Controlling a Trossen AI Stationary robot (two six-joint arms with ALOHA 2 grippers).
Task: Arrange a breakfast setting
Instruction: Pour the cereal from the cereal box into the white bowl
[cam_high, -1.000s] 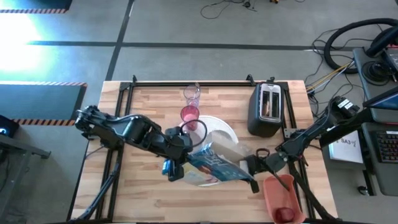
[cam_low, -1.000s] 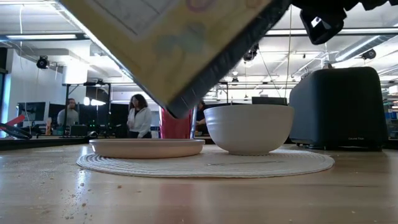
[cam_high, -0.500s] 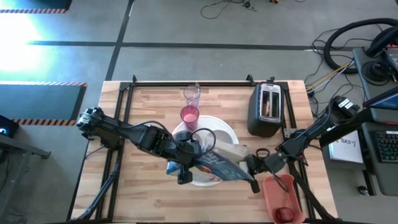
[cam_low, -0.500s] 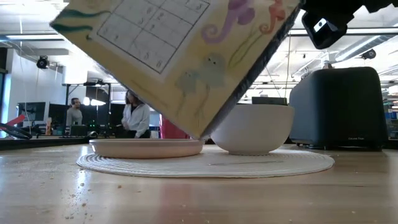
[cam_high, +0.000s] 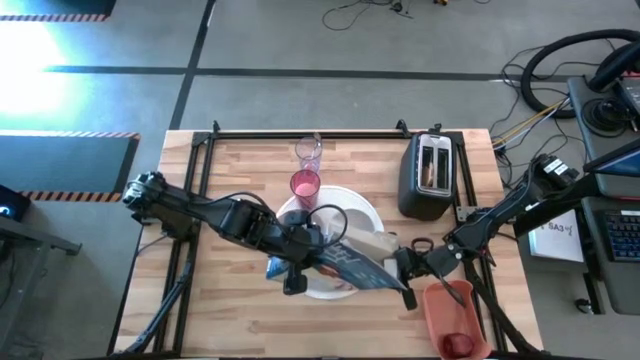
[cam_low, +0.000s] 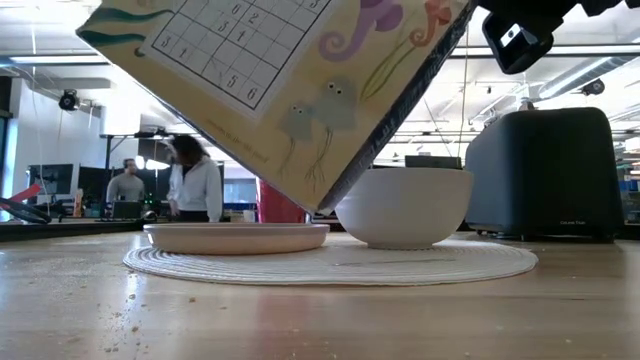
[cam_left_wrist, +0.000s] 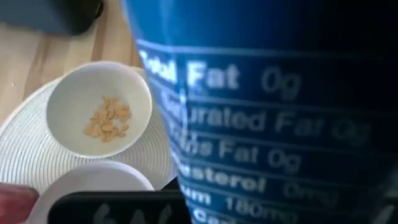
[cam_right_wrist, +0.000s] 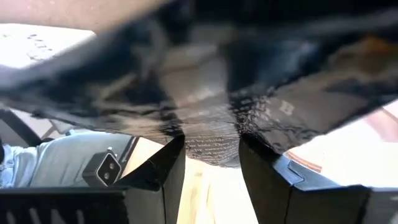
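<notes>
High view: the left gripper (cam_high: 292, 268) is clamping the cereal box (cam_high: 345, 265), tilting it over the small white bowl (cam_high: 298, 222).

Low view: the box looks light and crushable.

Left wrist view: flakes are lying inside the bowl.

Right wrist view: the right gripper (cam_right_wrist: 208, 149) is pinching the box's edge.

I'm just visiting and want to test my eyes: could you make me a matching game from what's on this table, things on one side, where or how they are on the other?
Things:
1. bowl
2. cereal box
3. toaster
4. pink tumbler

States:
A. tilted in the air above the mat
B. stands behind the round mat, in front of a clear glass
C. holds a few flakes
D. black, at the table's right rear, off the mat

Pairs: 1-C, 2-A, 3-D, 4-B
</notes>
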